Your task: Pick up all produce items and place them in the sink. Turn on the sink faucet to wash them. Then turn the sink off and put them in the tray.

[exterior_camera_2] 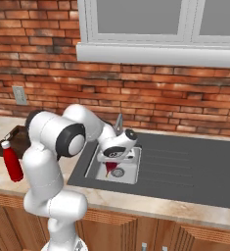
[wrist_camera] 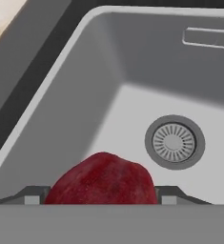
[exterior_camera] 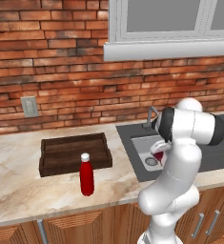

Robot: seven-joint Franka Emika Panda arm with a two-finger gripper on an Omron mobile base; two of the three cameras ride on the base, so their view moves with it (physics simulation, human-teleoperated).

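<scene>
Produce — one dark-red fruit (wrist_camera: 103,178) — sat between the gripper (wrist_camera: 103,198)'s two spread fingers, held over the sink (wrist_camera: 61,95) basin, with the drain (wrist_camera: 174,141) just beyond and to one side — straight below lay bare basin floor.

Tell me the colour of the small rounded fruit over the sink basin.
Dark red, slightly mottled; the small rounded fruit shows best in the hand view.
</scene>
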